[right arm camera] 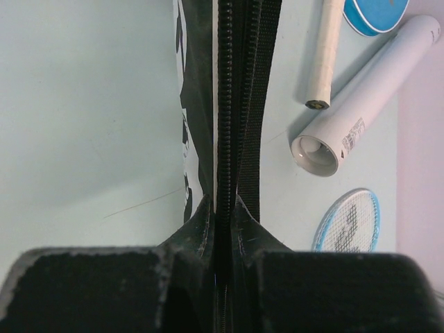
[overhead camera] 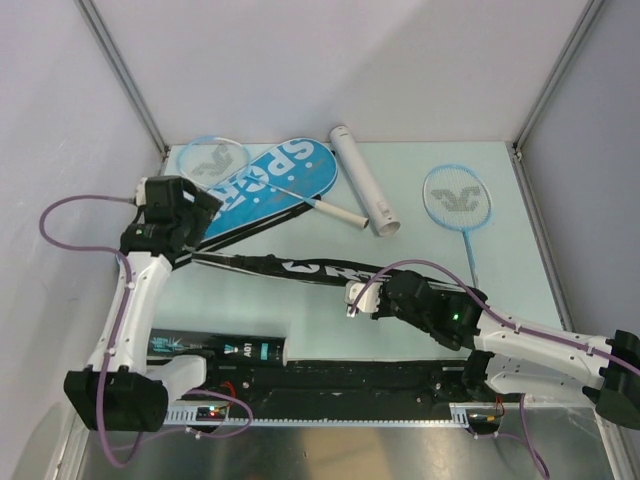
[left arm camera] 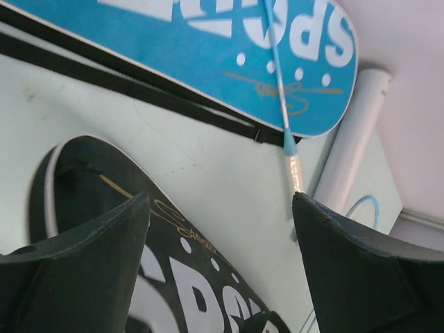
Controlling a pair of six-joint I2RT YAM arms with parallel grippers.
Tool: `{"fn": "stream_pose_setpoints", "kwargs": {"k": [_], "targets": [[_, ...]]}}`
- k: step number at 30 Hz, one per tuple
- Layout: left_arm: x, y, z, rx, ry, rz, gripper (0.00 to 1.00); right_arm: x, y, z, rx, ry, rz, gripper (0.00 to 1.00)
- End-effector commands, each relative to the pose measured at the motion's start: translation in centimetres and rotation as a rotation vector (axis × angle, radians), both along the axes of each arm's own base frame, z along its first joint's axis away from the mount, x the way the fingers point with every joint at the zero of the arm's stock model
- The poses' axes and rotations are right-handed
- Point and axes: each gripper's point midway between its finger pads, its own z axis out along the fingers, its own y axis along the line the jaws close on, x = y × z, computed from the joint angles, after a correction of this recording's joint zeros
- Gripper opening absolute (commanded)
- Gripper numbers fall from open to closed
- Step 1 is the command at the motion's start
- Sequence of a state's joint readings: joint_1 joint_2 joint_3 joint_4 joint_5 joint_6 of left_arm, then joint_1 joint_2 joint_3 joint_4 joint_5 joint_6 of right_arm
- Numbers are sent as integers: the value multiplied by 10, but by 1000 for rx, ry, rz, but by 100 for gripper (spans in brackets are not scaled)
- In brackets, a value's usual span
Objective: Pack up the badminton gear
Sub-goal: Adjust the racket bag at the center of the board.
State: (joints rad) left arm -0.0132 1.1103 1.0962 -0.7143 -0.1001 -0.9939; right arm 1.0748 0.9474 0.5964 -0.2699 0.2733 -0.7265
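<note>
My right gripper [overhead camera: 356, 297] [right arm camera: 223, 211] is shut on the zipper edge of the black SPORT cover [overhead camera: 290, 268] [right arm camera: 225, 90], holding it on edge across the table's middle. My left gripper [overhead camera: 197, 216] [left arm camera: 220, 201] is open over the cover's far left end [left arm camera: 146, 257], with nothing between its fingers. Behind it lies the blue SPORT cover [overhead camera: 270, 185] [left arm camera: 208, 48]. A light-blue racket lies across that cover, head [overhead camera: 212, 160] at the left and white handle [overhead camera: 337, 212] [left arm camera: 295, 170] at the right. A second racket [overhead camera: 458, 200] [right arm camera: 350, 222] lies far right.
A white shuttle tube [overhead camera: 365, 180] [right arm camera: 361, 104] [left arm camera: 350, 146] lies beside the racket handle, its open end towards me. A black shuttle tube [overhead camera: 215, 348] lies near the left arm's base. A black toothed rail [overhead camera: 350, 378] runs along the near edge. Walls close in left, right and behind.
</note>
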Motion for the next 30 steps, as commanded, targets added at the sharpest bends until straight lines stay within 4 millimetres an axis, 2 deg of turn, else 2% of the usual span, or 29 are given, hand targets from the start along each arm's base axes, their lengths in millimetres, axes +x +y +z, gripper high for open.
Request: {"fn": "stream_pose_setpoints", "kwargs": {"k": [1,4,8,14,22,24,27,29,30], "targets": [[-21,23,50,64,-68,106,87,10,14,36,132,-82,-17,0],[-41,23,52,48,-59,121,87,10,12,36,135,-78,-24,0],[-61,22,35,25,-37,137,87,10,11,35,136,-73,-27,0],[-66,7,-3,-48,66,106,86,10,13,36,144,-72,-26,0],[-70,5,-30,-67,145,116,80,11,14,37,157,-69,-33,1],[-72,6,-37,-66,161,124,75,11,14,38,169,-67,-39,3],[-74,7,-43,-62,174,135,61,11,16,41,202,-54,-42,8],[-76,7,-44,-67,174,140,45,9,20,47,242,-37,-39,15],[-76,7,-43,-72,170,142,34,6,23,50,273,-16,-31,20]]}}
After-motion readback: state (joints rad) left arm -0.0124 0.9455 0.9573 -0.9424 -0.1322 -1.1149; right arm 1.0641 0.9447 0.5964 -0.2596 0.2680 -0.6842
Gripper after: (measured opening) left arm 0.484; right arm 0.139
